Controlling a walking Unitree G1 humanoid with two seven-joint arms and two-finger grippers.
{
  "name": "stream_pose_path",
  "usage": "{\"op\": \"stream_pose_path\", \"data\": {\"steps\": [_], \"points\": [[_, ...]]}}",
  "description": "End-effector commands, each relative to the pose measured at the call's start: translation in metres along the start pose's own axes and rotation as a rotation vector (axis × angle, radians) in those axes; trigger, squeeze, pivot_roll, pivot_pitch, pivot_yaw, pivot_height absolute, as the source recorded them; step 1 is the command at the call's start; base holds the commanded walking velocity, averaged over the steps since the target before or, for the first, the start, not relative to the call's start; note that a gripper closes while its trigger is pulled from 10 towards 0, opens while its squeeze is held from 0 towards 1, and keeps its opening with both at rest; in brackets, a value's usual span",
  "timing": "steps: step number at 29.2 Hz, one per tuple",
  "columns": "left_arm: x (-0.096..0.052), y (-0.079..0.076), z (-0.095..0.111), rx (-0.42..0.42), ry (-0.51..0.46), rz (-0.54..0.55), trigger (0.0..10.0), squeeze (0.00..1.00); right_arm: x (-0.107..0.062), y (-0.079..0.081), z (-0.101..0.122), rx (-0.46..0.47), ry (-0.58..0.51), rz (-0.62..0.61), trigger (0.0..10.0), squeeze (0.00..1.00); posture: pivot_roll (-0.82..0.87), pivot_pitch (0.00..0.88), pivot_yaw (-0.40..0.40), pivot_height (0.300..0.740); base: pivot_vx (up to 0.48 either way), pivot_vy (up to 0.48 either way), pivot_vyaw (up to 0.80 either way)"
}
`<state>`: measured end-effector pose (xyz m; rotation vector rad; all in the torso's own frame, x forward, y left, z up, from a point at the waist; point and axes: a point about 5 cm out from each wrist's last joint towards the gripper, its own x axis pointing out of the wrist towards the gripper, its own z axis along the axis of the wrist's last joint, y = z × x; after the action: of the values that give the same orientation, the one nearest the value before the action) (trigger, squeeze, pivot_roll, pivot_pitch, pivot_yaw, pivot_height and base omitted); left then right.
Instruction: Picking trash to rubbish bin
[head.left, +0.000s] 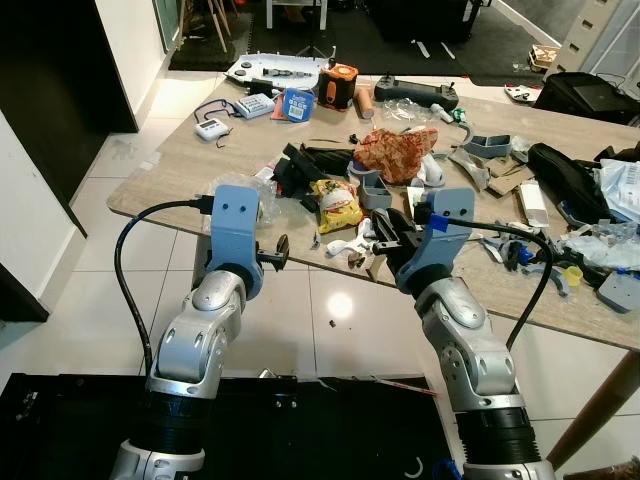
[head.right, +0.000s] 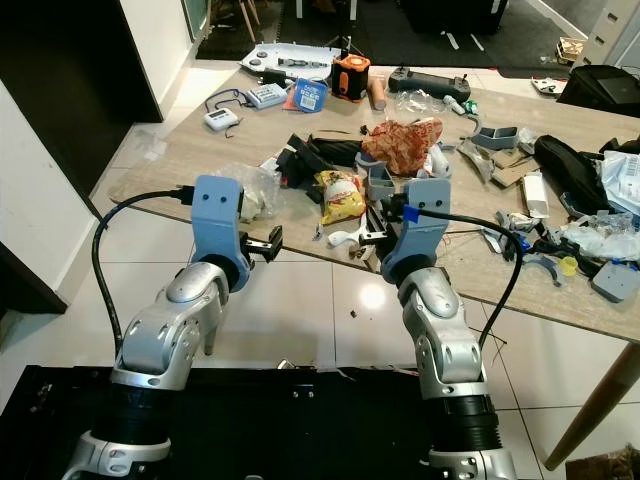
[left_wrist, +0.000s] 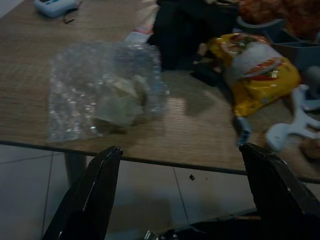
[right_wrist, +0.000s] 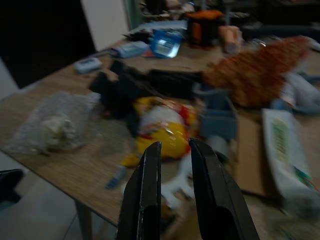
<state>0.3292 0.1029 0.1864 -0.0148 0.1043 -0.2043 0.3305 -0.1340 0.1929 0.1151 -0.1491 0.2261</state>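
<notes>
A clear plastic bag (left_wrist: 102, 90) with a crumpled pale wad inside lies on the near left corner of the wooden table (head.left: 180, 165), just back from the edge. To its right, past a black heap of parts, a yellow snack packet (head.left: 338, 205) rests flat, and farther back sits a crumpled orange-red wrapper (head.left: 398, 152).

The left gripper (left_wrist: 182, 190) hangs before the table edge, level with the bag and short of it — its two black fingers (left_wrist: 95, 192) stand wide apart with nothing between them. That arm is bent up at the elbow, the blue wrist housing raised in front of the table's corner, a black cable looping off to the side.

The right gripper (right_wrist: 172, 185) is lifted over the near edge toward the yellow snack packet, its fingers nearly together with a narrow slit left, holding nothing. The right forearm rises steeply from below, wrist angled in toward the clutter.

Around this lie a white curved plastic piece (head.left: 343, 246), grey moulded parts, a blue packet (head.left: 297, 103), an orange-and-black device (head.left: 340, 86) and a small white gadget (head.left: 212, 128) at the far left.
</notes>
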Motion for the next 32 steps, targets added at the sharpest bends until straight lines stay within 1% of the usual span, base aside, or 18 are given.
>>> {"op": "stream_pose_path", "data": {"steps": [1, 8, 14, 22, 24, 26, 32], "points": [[-0.002, -0.002, -0.002, 0.008, 0.002, -0.009, 10.0, 0.0, -0.003, -0.006, -0.002, 0.019, 0.014, -0.027, 10.0, 0.0, 0.0, 0.118, 0.005, 0.74, 0.0, 0.0, -0.8], [-0.002, -0.001, -0.004, -0.013, 0.005, 0.002, 10.0, 0.0, -0.004, -0.014, -0.001, 0.012, 0.007, -0.079, 10.0, 0.0, 0.0, 0.119, 0.009, 0.74, 0.0, 0.0, -0.8], [-0.001, -0.001, -0.005, -0.037, 0.015, -0.002, 10.0, 0.0, -0.005, -0.017, -0.001, 0.007, 0.012, -0.102, 10.0, 0.0, 0.0, 0.119, 0.009, 0.74, 0.0, 0.0, -0.8], [-0.001, 0.001, -0.003, -0.039, -0.002, 0.013, 10.0, 0.0, -0.005, -0.022, -0.001, 0.009, 0.017, -0.137, 10.0, 0.0, -0.01, 0.104, 0.007, 0.74, 0.0, 0.0, -0.8], [-0.001, 0.001, -0.003, -0.042, -0.008, 0.015, 10.0, 0.0, -0.005, -0.023, 0.001, -0.019, 0.009, -0.138, 10.0, 0.0, -0.01, 0.104, 0.007, 0.74, 0.0, 0.0, -0.58], [-0.001, 0.004, -0.001, -0.051, -0.019, 0.029, 10.0, 0.0, -0.005, -0.02, 0.0, -0.01, 0.013, -0.123, 10.0, 0.0, -0.01, 0.104, 0.007, 0.74, 0.0, 0.0, 0.0], [-0.001, 0.006, 0.003, -0.061, -0.054, 0.043, 10.0, 0.0, -0.004, -0.017, 0.0, -0.008, 0.008, -0.105, 10.0, 0.0, -0.01, 0.097, 0.006, 0.74, 0.0, 0.0, 0.0]]}}
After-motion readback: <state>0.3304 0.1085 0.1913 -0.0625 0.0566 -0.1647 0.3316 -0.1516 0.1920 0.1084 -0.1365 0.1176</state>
